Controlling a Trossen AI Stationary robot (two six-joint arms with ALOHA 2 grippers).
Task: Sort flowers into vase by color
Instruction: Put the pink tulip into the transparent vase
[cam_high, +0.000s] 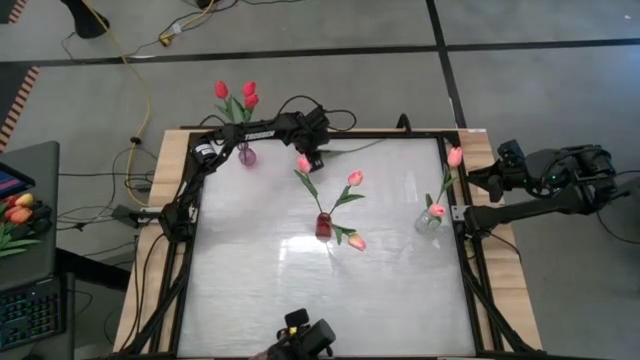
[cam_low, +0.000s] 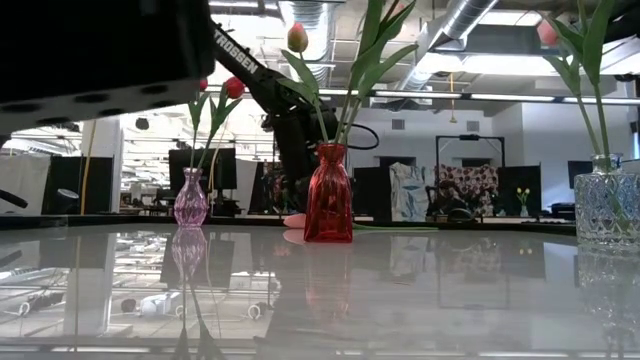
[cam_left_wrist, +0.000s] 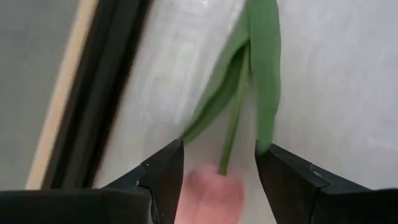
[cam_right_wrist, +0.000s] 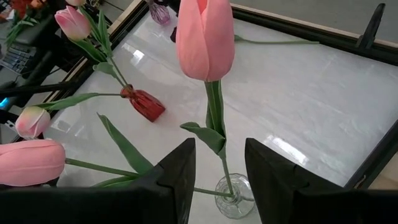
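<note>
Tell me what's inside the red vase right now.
The red vase holds three pink tulips, stems leaning apart. Whether it holds water cannot be seen through the tinted glass.

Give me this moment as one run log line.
left end effector: open over loose pink tulip at table's far edge | right end effector: open, above clear vase | red vase: three tulips

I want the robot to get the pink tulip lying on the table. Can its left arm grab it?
Probably yes. The left gripper hangs open right over the pink tulip lying on the table, one finger on each side of its head, nothing between them.
</note>
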